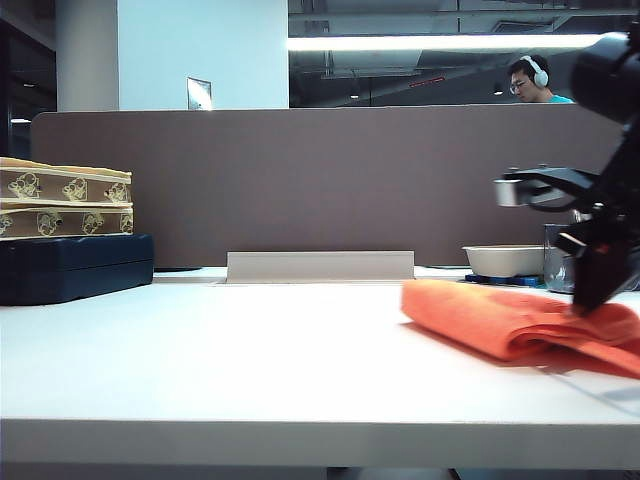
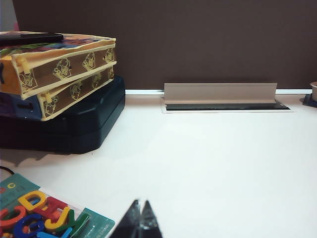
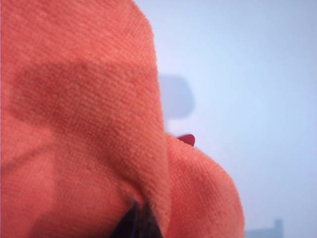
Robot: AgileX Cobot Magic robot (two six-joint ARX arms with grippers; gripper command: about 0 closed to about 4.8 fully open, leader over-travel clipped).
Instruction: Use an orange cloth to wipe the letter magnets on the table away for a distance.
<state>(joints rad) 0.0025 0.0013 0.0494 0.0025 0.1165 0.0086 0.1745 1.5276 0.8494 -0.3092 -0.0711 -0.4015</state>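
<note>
The orange cloth [image 1: 515,320] lies folded on the right of the white table [image 1: 250,360]. My right gripper [image 1: 598,292] moves the cloth along the table by its right part. In the right wrist view the cloth [image 3: 84,114] fills most of the frame and the dark tips of the right gripper [image 3: 138,220] are shut together, pinching a fold of it. A small red bit [image 3: 186,139] peeks out at the cloth's edge. The letter magnets [image 2: 37,215] lie heaped on a green card, close beside my left gripper [image 2: 140,218], which is shut on nothing well above the table.
Two patterned boxes [image 1: 65,205] are stacked on a dark blue case [image 1: 75,268] at the back left. A grey metal cable cover [image 1: 320,266] runs along the brown partition [image 1: 320,180]. A white bowl [image 1: 503,260] stands at the back right.
</note>
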